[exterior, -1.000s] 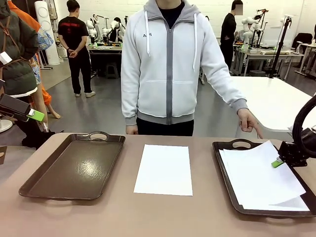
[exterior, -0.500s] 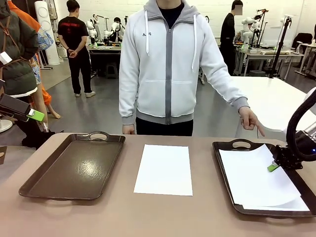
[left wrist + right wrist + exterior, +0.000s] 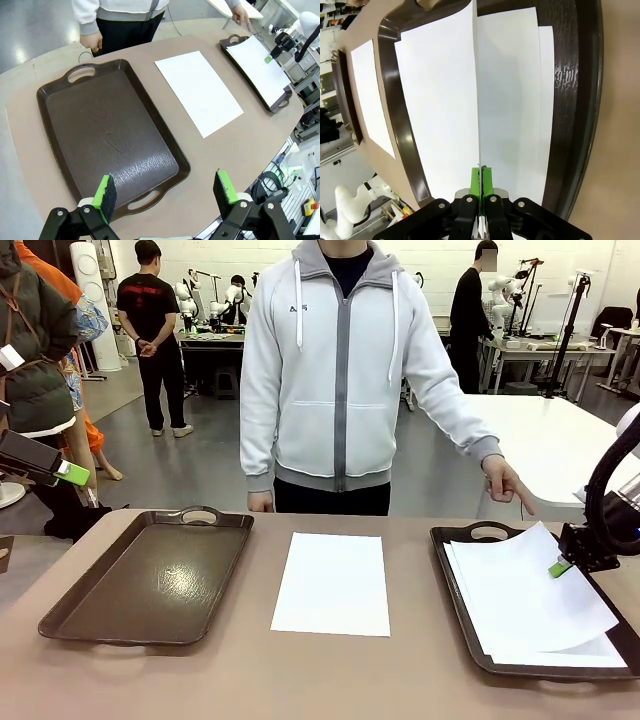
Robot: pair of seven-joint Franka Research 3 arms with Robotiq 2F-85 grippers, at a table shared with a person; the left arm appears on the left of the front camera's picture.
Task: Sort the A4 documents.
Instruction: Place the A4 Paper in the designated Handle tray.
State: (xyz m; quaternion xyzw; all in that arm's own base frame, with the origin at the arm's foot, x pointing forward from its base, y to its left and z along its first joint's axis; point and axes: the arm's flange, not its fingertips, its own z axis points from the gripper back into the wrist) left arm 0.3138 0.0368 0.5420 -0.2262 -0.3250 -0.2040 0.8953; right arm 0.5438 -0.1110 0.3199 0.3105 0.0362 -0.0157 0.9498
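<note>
right claw (image 3: 560,567): right edge of frame, pads together, clamped on the right edge of the top sheet (image 3: 520,580). the sheet is lifted off the stack of a4 sheets (image 3: 580,653) in the dark brown tray (image 3: 540,671) at lower right.
left claw (image 3: 165,190): pads apart, gripping nothing, above the near rim of a second brown tray (image 3: 100,130) at left.
single sheet (image 3: 332,583): flat on the table (image 3: 250,670), centre, between the trays.
person's hand (image 3: 505,483): pointing down, near the right tray's far handle.
</note>
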